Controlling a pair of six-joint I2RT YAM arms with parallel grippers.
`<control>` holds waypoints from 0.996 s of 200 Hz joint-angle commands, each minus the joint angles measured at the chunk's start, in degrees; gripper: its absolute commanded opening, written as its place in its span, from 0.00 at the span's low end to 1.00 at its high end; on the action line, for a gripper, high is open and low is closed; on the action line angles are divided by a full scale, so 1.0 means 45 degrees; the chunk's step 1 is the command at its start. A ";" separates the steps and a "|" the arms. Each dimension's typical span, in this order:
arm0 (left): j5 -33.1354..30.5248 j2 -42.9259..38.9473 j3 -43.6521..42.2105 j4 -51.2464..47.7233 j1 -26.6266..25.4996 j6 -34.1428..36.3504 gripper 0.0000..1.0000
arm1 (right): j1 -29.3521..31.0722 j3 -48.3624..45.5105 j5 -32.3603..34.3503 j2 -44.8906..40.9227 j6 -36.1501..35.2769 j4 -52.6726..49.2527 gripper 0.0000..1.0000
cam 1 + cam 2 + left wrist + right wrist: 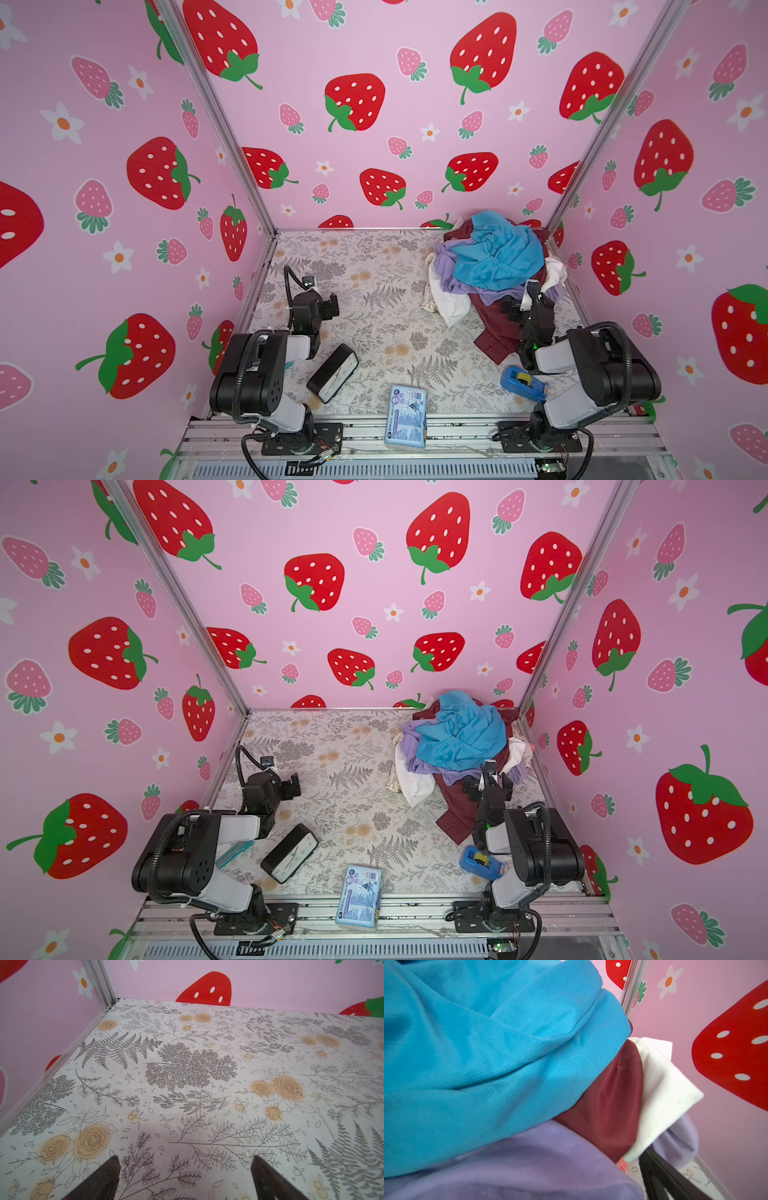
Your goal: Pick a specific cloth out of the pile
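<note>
The pile (pixel 494 257) (pixel 459 737) sits in the back right corner in both top views. A bright blue garment (pixel 498 249) (pixel 488 1053) lies on top of it, over maroon (pixel 496 336) (pixel 608 1105) and white (pixel 449 301) (pixel 662 1093) pieces. The lavender cloth (pixel 446 266) (pixel 411 748) (pixel 539 1167) shows under the blue one. My right gripper (pixel 528 293) (pixel 488 773) is open and pushed into the pile's near edge. Lavender fabric covers its jaw gap, and only one dark finger (pixel 658 1174) shows. My left gripper (pixel 328 305) (pixel 187 1169) hovers open over bare table, far from the pile.
A black rectangular device (pixel 332 374), a blue printed pack (pixel 406 415) and a blue tape dispenser (pixel 521 382) lie along the table's near side. A teal object (pixel 235 852) lies by the left arm. Pink strawberry walls close in three sides.
</note>
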 commanded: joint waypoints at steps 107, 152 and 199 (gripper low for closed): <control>-0.3295 -0.1507 0.0874 -0.2061 -0.0460 -0.0699 0.99 | 0.0003 0.0841 0.0239 -0.1403 0.0088 -0.2024 1.00; -0.2487 -0.4669 0.2996 -0.7463 -0.0617 -0.0837 0.99 | 0.0210 0.3014 0.0999 -0.3501 0.0635 -0.8247 1.00; 0.3119 -0.6454 0.5404 -1.2186 -0.0662 -0.1402 0.99 | 0.0972 0.5160 0.3003 -0.4299 0.1813 -1.3657 1.00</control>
